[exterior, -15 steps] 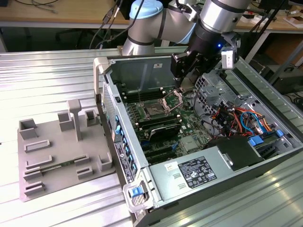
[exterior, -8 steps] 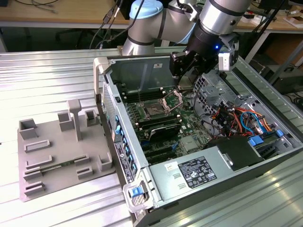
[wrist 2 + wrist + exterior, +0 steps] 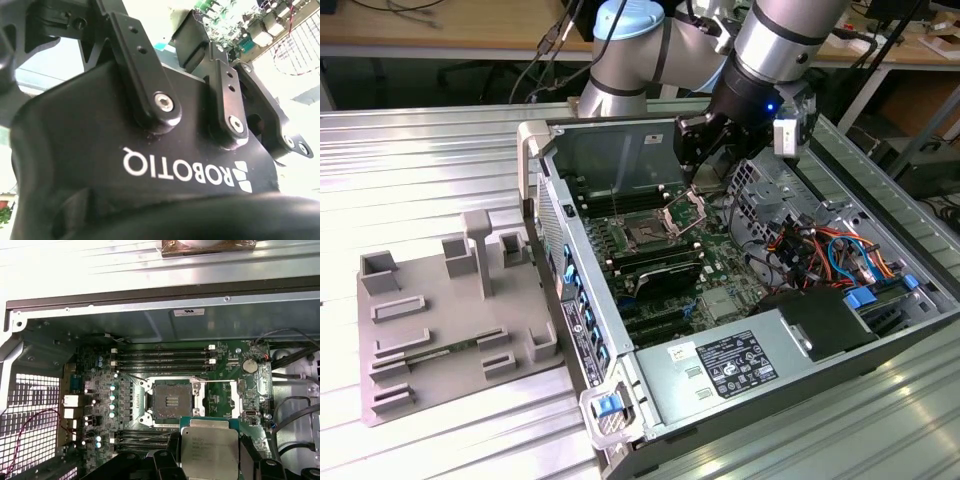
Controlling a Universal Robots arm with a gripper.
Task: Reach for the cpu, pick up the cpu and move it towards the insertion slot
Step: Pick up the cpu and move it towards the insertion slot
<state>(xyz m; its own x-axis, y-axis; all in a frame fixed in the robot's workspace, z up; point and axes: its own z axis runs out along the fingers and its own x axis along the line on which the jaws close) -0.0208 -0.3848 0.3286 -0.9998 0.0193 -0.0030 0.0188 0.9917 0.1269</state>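
Jaws closed on the cpu [image 3: 209, 450], black fingers [image 3: 172, 452] pressed against its edges, shiny metal top facing the first wrist camera. Chip held clear above the green board, near the insertion slot [image 3: 172, 400] but not over it; socket open and dark inside its silver frame, hinged bracket [image 3: 686, 207] raised in the exterior view. Gripper [image 3: 705, 150] hangs inside the open computer case [image 3: 620, 380], above the board (grey tray [image 3: 440, 330] well apart, out on the table). Judged best done by keeping the chip level and square to the frame, staying clear of the raised bracket. First wrist view gives chip against socket directly; exterior view gives height over the board and the bracket's tilt; second wrist view gives only the gripper's black linkage.
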